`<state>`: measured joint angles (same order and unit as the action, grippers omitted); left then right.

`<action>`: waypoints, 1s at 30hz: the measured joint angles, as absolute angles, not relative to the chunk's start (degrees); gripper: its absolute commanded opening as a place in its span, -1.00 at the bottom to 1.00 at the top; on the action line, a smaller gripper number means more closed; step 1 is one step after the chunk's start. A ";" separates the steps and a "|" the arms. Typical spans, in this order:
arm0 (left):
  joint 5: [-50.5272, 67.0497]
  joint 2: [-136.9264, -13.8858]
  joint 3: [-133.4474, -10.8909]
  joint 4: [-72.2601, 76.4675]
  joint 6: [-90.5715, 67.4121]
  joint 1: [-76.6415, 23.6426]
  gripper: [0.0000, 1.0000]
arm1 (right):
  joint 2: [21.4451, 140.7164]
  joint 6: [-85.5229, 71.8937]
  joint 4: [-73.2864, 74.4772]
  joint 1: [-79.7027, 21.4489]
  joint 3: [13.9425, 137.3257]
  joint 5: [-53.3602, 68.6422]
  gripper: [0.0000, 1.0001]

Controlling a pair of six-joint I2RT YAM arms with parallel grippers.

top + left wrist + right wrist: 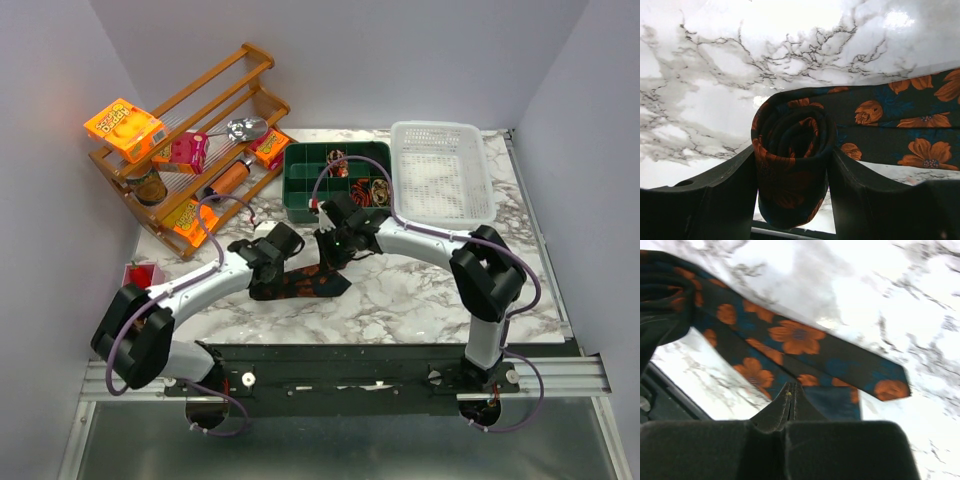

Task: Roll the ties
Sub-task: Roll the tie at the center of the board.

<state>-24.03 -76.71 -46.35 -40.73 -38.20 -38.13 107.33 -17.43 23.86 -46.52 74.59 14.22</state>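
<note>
1. The left gripper (792,180) is clamped on the rolled end of the tie (890,130). One finger presses each side of the coil, and the jaws stand partly apart around it.
2. The right gripper (790,395) is fully closed, its fingers pressed flat together with nothing seen between them. It sits low over the unrolled part of the tie. I cannot tell whether it touches the fabric.
3. Writing: the orange box (124,129) on the wooden rack (255,60) carries print, but it is too small to read. The tie shows only orange flowers and blue shapes on dark cloth.
4. Location: the tie lies on the marble table (420,290), between the two arms.
5. Orientation: seen from above, the long axis runs left to right. The coil is at the left end, and the pointed tip aims toward the right arm's side.
6. The coil's open spiral faces the left wrist camera.
</note>
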 measured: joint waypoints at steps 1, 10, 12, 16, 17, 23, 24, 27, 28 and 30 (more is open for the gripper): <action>-24.95 -77.82 -47.13 -41.65 -38.48 -38.87 0.24 | 107.33 -17.34 23.92 -46.04 74.30 14.04 -0.96; -30.00 -88.82 -55.00 -47.46 -41.21 -45.06 0.34 | 107.24 -16.88 24.01 -44.77 72.27 13.30 -0.96; -30.33 -91.24 -56.42 -48.21 -41.76 -46.28 0.41 | 107.22 -16.88 24.01 -44.56 71.85 13.26 -0.96; -30.61 -95.00 -58.61 -49.25 -43.11 -47.88 0.52 | 106.80 -16.88 24.01 -44.21 71.09 13.08 -0.95; -30.61 -95.64 -59.05 -49.45 -43.38 -48.21 0.54 | 106.56 -16.88 24.01 -44.12 70.89 13.08 -0.95; -30.61 -96.33 -61.65 -49.56 -44.38 -49.15 0.53 | 105.69 -16.86 24.01 -43.75 70.59 13.08 -0.96; -30.59 -96.33 -62.00 -49.56 -44.42 -49.15 0.52 | 105.69 -16.86 23.97 -43.66 70.52 13.08 -0.95; -30.61 -96.33 -62.92 -49.69 -44.42 -49.15 0.52 | 105.65 -16.86 23.97 -43.48 70.08 13.06 -0.96; -30.63 -96.33 -63.11 -49.76 -44.38 -49.15 0.51 | 105.58 -16.86 23.94 -43.42 69.84 13.08 -0.96; -30.65 -96.33 -63.20 -49.93 -44.34 -49.15 0.50 | 105.41 -16.86 23.94 -43.27 69.25 13.06 -0.96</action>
